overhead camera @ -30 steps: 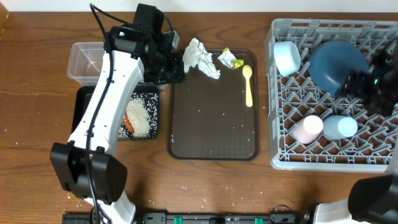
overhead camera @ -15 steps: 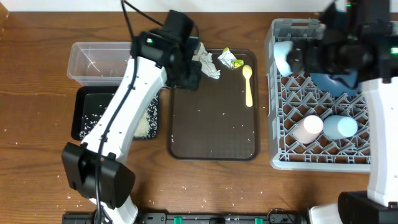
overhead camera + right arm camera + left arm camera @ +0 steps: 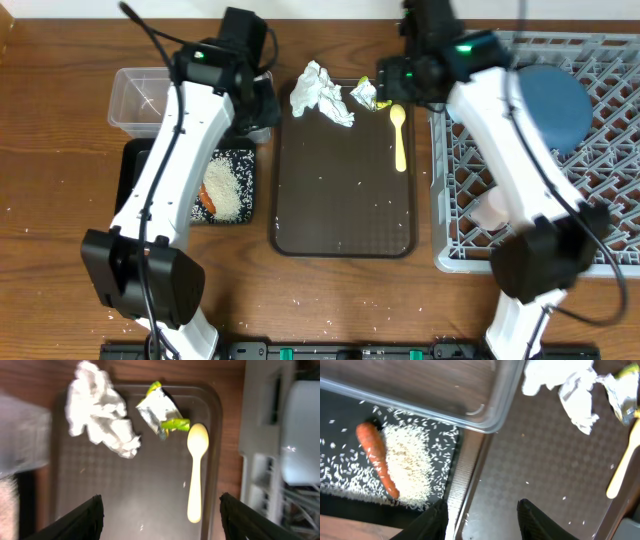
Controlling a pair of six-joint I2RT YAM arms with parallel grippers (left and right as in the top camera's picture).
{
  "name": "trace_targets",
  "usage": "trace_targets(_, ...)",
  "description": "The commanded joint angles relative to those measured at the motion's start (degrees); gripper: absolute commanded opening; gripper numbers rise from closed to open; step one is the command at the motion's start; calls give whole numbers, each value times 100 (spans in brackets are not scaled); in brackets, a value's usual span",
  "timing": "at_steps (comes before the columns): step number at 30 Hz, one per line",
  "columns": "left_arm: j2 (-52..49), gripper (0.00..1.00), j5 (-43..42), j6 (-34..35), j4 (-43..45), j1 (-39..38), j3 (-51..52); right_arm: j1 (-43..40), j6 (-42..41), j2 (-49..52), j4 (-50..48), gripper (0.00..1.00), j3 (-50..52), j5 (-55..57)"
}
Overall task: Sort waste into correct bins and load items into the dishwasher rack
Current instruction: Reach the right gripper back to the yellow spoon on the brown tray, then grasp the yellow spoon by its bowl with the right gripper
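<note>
Presently, the left gripper (image 3: 482, 512) is seen with its fingers spread and nothing between them, held above the edge where the black tray (image 3: 340, 425) meets the brown serving tray (image 3: 535, 460). In the black tray the carrot (image 3: 376, 457) lies against the heaped rice (image 3: 410, 472), and the clear tub (image 3: 420, 385) sits just behind it. The right gripper (image 3: 161, 502) is likewise held wide and empty over the serving tray's far end, where the napkin (image 3: 100, 410), the wrapper (image 3: 160, 412) and the yellow spoon (image 3: 196, 472) lie, the wrapper just beside the spoon's bowl; the blue plate (image 3: 550, 105) is seen in the dishwasher rack (image 3: 600, 60).

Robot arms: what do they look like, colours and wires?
Left arm and right arm: smooth white tubes joined by black joints, thin black cables along them. A green light glows on the right arm. Each ends in two dark fingers.
</note>
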State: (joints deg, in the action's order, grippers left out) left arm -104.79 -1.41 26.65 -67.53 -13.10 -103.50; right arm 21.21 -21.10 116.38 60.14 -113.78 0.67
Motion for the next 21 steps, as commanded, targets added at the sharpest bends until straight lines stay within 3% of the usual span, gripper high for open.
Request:
trace_targets(1, 74, 49, 103, 151, -68, 103, -136, 116, -232, 476, -258, 72, -44, 557)
trace_targets(7, 74, 49, 107, 127, -120, 153, -133, 201, -203, 1209, -361, 72, -44, 1443)
trace_targets(11, 74, 57, 105, 129, -125, 164, -133, 201, -203, 1611, -354, 72, -44, 1449)
trace_targets(21, 74, 59, 105, 129, -127, 195, -133, 190, -267, 2256, -321, 70, -44, 1434)
